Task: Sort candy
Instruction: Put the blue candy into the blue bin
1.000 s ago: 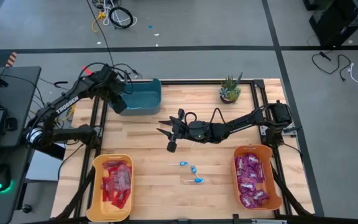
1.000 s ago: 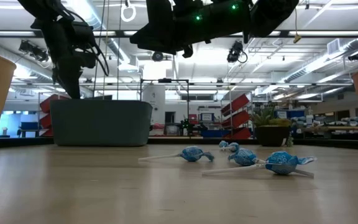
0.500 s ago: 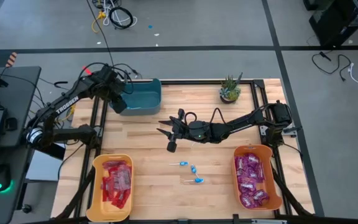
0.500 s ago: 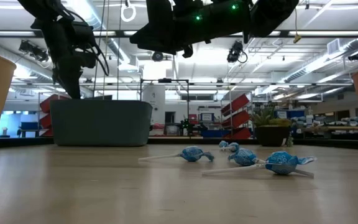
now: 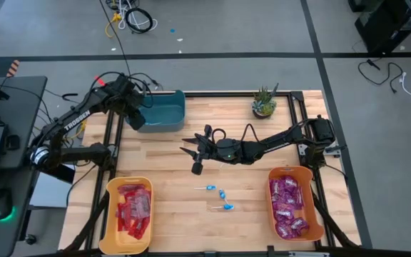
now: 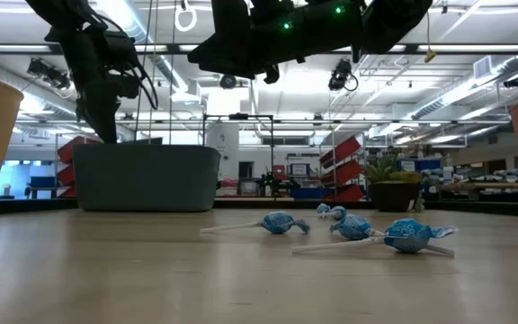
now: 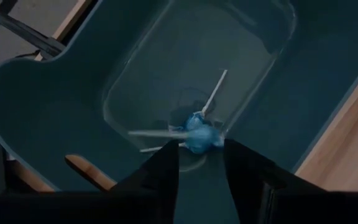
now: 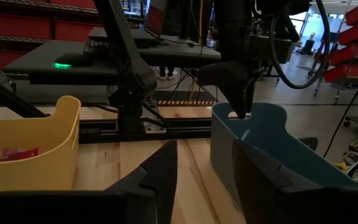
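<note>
A: Where is the left gripper (image 7: 199,163)?

B: Over the teal bin (image 5: 164,111) at the back left of the table (image 5: 170,153), pointing down into it. Its fingers (image 7: 161,171) stand apart with nothing between them. Just beyond the tips, blue lollipops (image 7: 201,134) lie on the bin's floor, white sticks splayed out.

A: And the right gripper (image 5: 193,153)?

B: It hangs above the middle of the table, stretched toward the left side. The jaws are parted and empty, well clear of the wood.

A: What candy is loose?

B: Three more blue lollipops (image 5: 222,195) lie on the bare boards just in front of that right gripper, close together but not stacked.

A: The rest?

B: Red packets (image 5: 133,208) fill the yellow bin (image 5: 110,214) at the front left. Purple packets (image 5: 289,205) fill the orange bin (image 5: 312,207) at the front right. A potted plant (image 5: 264,101) stands at the back edge.
</note>
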